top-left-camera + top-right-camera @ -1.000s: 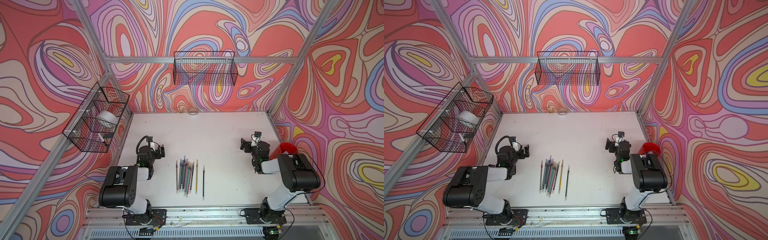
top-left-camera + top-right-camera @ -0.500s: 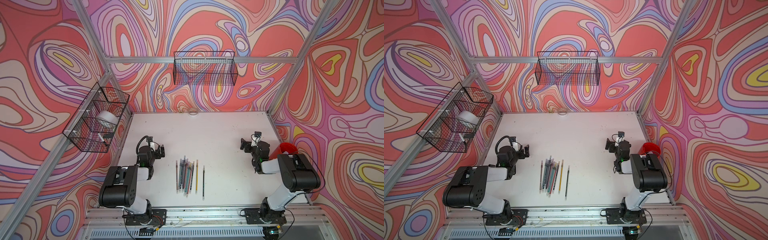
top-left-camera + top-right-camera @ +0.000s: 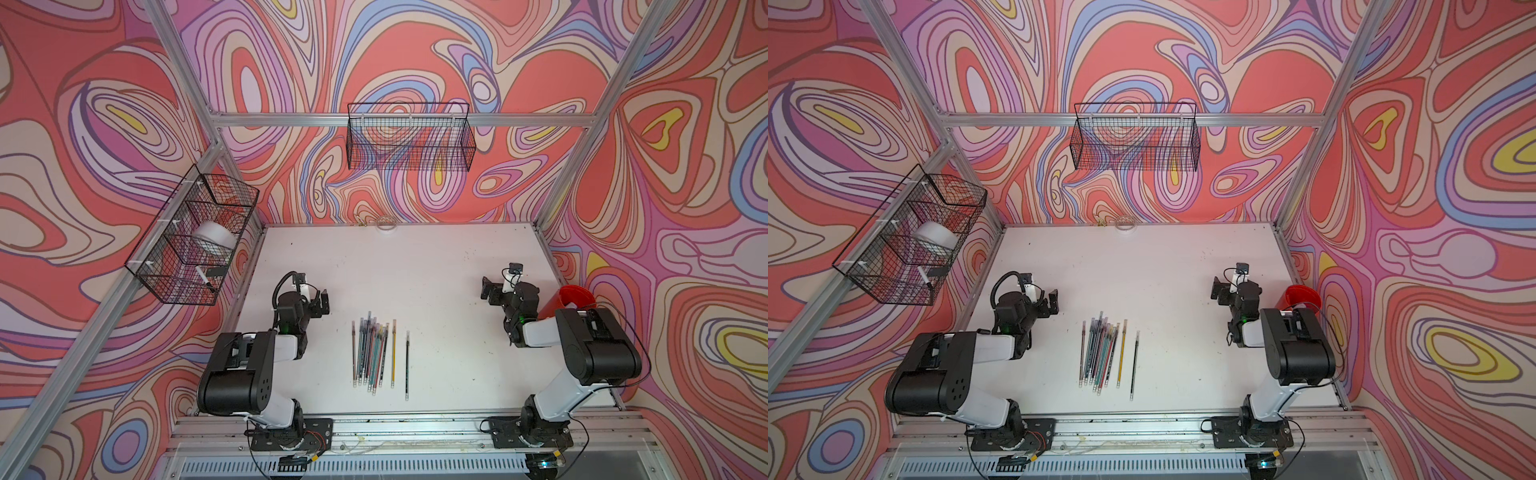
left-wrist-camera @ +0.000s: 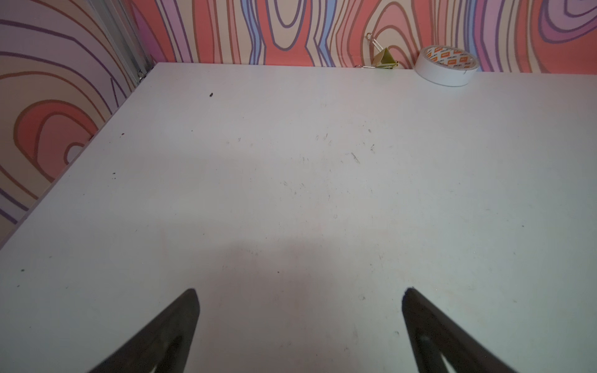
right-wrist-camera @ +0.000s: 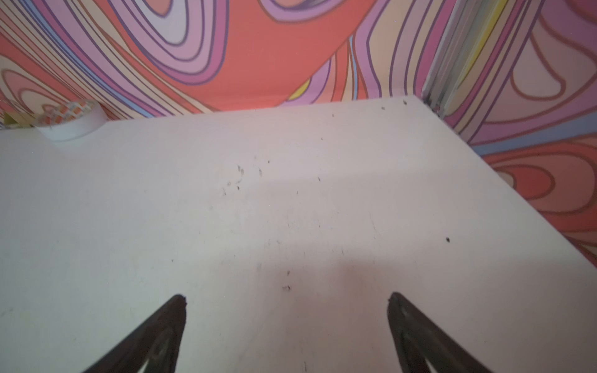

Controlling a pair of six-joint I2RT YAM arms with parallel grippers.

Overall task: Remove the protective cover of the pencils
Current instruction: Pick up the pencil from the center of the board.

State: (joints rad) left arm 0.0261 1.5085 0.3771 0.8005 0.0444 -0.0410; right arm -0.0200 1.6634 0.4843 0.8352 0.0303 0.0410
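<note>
The left hand (image 3: 321, 302) stands wide open and empty just above the tabletop (image 3: 415, 266). The right hand (image 3: 489, 291) is spread just as wide and holds nothing. Between them, nearer the arms' bases and closer to the left hand, the pencils (image 3: 374, 357) lie side by side in a loose bundle. One black pencil (image 3: 407, 365) lies slightly apart on the right hand's side. The translucent protective covers (image 3: 369, 328) sit on the pencils' far ends, touched by neither hand.
</note>
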